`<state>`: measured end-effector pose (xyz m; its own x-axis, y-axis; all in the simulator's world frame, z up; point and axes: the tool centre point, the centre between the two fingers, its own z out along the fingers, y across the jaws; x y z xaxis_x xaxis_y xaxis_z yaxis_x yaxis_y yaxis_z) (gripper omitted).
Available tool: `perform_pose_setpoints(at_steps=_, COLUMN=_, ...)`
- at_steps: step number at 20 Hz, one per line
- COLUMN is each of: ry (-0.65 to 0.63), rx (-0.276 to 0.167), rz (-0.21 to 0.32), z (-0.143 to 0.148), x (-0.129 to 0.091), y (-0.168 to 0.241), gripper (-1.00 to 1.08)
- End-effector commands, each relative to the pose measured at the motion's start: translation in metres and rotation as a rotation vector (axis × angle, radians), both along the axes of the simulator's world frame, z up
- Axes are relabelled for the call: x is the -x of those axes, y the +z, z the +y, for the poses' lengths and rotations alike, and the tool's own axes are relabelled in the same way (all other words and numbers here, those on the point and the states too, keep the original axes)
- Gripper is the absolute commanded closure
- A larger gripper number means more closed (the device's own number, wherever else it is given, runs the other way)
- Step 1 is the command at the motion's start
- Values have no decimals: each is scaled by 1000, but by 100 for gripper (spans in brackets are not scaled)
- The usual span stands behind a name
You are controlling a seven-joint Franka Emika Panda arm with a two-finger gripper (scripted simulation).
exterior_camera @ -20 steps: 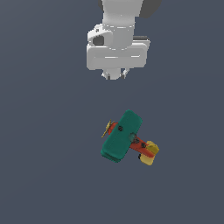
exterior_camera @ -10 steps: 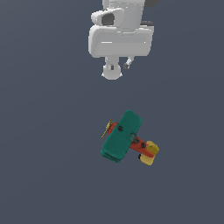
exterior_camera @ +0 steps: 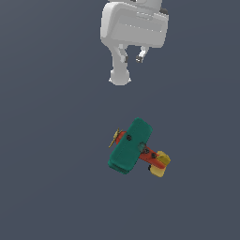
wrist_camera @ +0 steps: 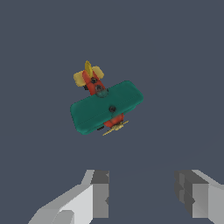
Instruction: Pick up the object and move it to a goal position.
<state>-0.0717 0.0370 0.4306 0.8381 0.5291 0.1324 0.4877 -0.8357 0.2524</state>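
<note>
The object is a small toy biplane (exterior_camera: 132,146) with teal-green wings, a red body, and a yellow tail and propeller. It lies flat on the dark grey floor, a little below the middle of the exterior view. My gripper (exterior_camera: 132,56) hangs well above it in that picture, apart from it. The wrist view shows the biplane (wrist_camera: 106,106) ahead of the gripper (wrist_camera: 144,192), whose two fingers (wrist_camera: 99,192) stand wide apart with nothing between them.
A plain dark grey floor (exterior_camera: 47,164) surrounds the biplane on all sides. A rounded white part of the robot (exterior_camera: 119,77) juts down beside the fingers.
The white hand has turned and drifted slightly toward the exterior view's right and top. The biplane has not moved.
</note>
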Motion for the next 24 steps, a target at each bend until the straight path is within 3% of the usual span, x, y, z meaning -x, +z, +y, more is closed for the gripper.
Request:
perform_pose_setpoints(at_steps=1, ry=50, rx=32, rz=-17, z=4, x=1, y=9, gripper=-20)
perform_pose_setpoints(at_steps=12, ry=257, rx=190, rz=-77, z=21, x=7, y=46, gripper=-20)
perform_pose_setpoints(at_steps=24, ry=472, rx=396, rz=-108, z=45, x=15, y=78, gripper=-20)
